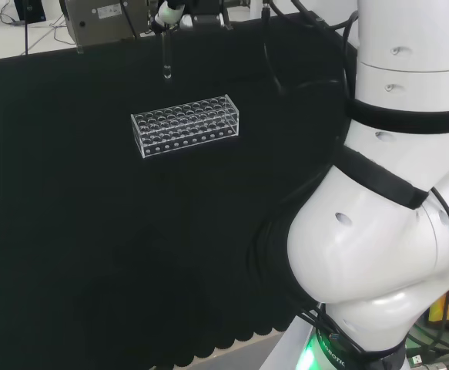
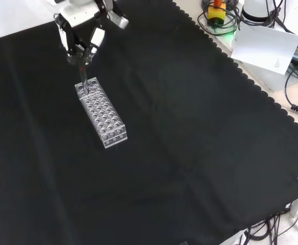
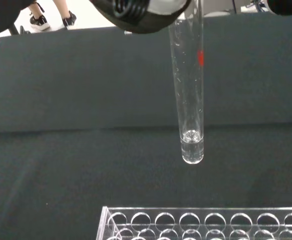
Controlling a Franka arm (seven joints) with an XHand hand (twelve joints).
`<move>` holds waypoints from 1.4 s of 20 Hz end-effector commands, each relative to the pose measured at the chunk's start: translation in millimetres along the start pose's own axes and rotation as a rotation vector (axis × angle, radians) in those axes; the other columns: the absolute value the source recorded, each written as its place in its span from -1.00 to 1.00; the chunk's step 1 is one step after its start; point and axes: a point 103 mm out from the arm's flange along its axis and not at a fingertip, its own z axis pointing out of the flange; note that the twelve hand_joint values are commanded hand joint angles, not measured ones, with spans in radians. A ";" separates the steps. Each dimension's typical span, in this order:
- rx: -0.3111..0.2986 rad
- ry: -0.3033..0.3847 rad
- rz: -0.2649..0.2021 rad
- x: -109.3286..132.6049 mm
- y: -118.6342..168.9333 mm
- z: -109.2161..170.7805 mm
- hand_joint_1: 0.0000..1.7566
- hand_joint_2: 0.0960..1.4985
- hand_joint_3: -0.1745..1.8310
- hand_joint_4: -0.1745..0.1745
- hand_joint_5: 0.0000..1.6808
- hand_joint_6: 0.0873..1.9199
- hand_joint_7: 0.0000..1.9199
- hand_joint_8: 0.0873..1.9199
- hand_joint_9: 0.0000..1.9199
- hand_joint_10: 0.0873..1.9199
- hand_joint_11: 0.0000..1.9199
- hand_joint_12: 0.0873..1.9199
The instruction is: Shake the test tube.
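Black cloth covers the desk (image 2: 189,143), its scalloped edge bordering cables and equipment. Test tube (image 3: 188,100): clear, upright, a little clear liquid at its rounded bottom, lifted free above the long side of the clear rack (image 2: 100,113), near its middle. Hand (image 2: 79,30): fingers pinched around the tube's upper part. Risk: the tube hangs just over the rack, so a wide shake could knock its bottom against the rack, or the smooth glass could slip from the fingers.
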 end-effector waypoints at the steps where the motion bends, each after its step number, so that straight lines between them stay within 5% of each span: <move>1: -0.017 -0.005 -0.018 -0.8 -10.3 -13.3 0.51 0.35 -1.00 -1.00 0.68 -1.00 0.47 -0.46 0.84 -0.93 0.61 -0.29; 10: -0.022 0.006 -0.040 2.9 -18.9 -17.4 0.51 0.35 -1.00 -1.00 0.68 -1.00 0.47 -0.46 0.84 -0.94 0.62 -0.29; 28: -0.062 0.113 -0.210 91.7 -20.8 -27.4 0.51 0.35 -1.00 -1.00 0.68 -1.00 0.47 -0.46 0.84 -0.95 0.61 -0.29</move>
